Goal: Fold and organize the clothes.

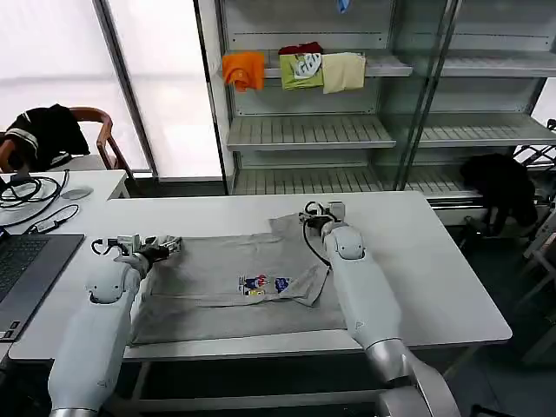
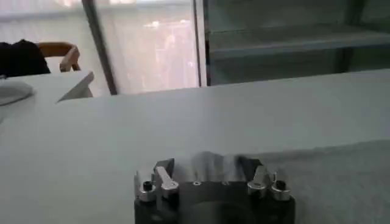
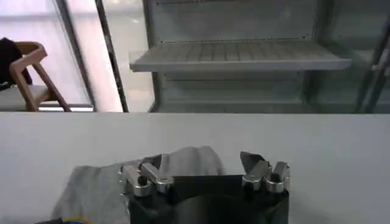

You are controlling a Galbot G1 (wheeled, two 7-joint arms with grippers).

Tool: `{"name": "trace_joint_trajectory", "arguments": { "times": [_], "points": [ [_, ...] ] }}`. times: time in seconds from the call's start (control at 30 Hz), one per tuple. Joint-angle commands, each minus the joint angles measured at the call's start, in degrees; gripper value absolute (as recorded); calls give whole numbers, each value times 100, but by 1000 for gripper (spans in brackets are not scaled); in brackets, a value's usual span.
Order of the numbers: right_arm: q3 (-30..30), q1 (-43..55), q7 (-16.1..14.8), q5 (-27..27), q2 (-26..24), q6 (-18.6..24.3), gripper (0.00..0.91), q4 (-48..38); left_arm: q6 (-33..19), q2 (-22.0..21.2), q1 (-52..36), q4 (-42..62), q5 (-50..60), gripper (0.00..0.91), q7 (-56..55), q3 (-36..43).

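The soft light grey short-sleeved shirt with a small colourful chest print [image 1: 234, 282] lies mostly flat on the white table [image 1: 434, 269], only its near side folded over yet, while the left gripper [image 1: 165, 247] and right gripper [image 1: 323, 210] each close on a far corner.

Bright daylight floods from the overexposed windows [image 1: 52, 78] behind — soft shadows, with both wrist views slightly blurred.

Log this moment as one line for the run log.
stage: fold start | grey shirt: near side folded over, far side still out | left gripper: at shirt's far left corner | right gripper: at far right sleeve
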Motion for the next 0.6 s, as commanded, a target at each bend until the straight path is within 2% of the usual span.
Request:
{"name": "trace_joint_trajectory", "arguments": {
  "times": [0.03, 0.17, 0.6],
  "points": [
    [24, 11, -210, -88, 224, -14, 0, -248, 18, -4, -48, 211, 69, 20, 97, -1],
    [8, -42, -221, 96, 225, -29, 0, -95, 18, -23, -24, 198, -7, 10, 145, -27],
    [11, -284, -132, 151, 248, 221, 0, 534, 15, -79, 49, 40, -320, 10, 139, -111]
  ]
}}
